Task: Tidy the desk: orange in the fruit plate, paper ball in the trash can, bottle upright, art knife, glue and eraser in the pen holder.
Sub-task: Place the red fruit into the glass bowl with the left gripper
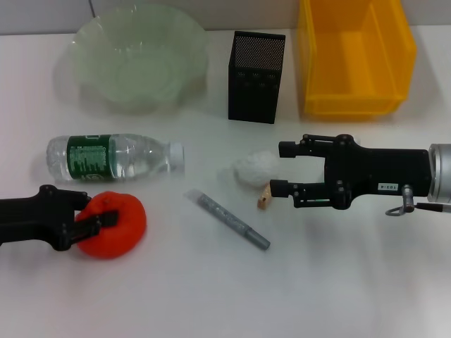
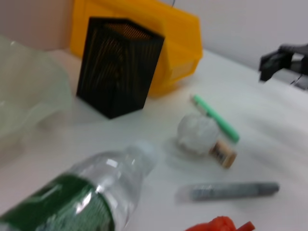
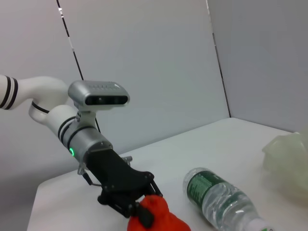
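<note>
The orange point(image 1: 113, 224) rests on the table at the front left, and my left gripper point(image 1: 88, 215) is shut on it; the right wrist view shows this grip on the orange point(image 3: 161, 217) too. The bottle point(image 1: 113, 156) lies on its side behind it. My right gripper point(image 1: 279, 169) is open, its fingertips just right of the paper ball point(image 1: 254, 169). The eraser point(image 1: 265, 198) lies by its lower finger. A grey art knife point(image 1: 227, 219) lies in the middle. A green stick point(image 2: 216, 118) shows only in the left wrist view. The fruit plate point(image 1: 137, 60), pen holder point(image 1: 256, 76) and trash can point(image 1: 356, 56) stand at the back.
The three containers line the table's far edge, left to right: plate, mesh box, yellow bin. The white tabletop point(image 1: 338, 282) stretches in front of the right arm.
</note>
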You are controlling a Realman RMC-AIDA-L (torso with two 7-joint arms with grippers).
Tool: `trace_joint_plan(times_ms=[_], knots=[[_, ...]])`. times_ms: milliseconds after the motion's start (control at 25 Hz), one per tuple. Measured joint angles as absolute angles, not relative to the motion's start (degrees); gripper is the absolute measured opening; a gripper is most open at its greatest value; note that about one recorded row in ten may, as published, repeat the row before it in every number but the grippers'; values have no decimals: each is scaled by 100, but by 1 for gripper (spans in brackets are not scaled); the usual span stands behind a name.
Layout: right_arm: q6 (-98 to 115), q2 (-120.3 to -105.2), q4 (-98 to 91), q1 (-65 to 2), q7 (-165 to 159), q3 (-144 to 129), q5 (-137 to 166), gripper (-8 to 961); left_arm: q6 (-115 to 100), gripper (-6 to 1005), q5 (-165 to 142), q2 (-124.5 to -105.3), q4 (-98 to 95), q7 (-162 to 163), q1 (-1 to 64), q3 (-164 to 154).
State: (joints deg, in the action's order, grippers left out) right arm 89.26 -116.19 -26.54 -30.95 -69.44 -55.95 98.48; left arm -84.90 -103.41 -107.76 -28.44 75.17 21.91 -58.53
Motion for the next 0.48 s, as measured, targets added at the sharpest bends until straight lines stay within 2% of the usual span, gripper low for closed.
trace_joint_plan(times_ms=[240, 360, 400, 440, 480], knots=[[8923, -11619, -2654, -3087, -6944, -5555, 9848, 766, -9462, 285, -10241, -10890, -3021, 7926, 2409, -4976], [8922, -11619, -2654, -3086, -6945, -5549, 9848, 766, -9692, 244, -10238, -11078, -2999, 8132, 2747, -4153], [8921, -11619, -2654, -3086, -6951, -5547, 9847, 766, -9692, 232, -10238, -11078, -2999, 8132, 2747, -4153], [8921, -11619, -2654, -3086, -6956, -5547, 9846, 766, -9645, 220, -10237, -11153, -2985, 8148, 2842, -3916], [8920, -11619, -2654, -3087, -6965, -5546, 9841, 766, -9481, 208, -10231, -11307, -2977, 8111, 2991, -3464]])
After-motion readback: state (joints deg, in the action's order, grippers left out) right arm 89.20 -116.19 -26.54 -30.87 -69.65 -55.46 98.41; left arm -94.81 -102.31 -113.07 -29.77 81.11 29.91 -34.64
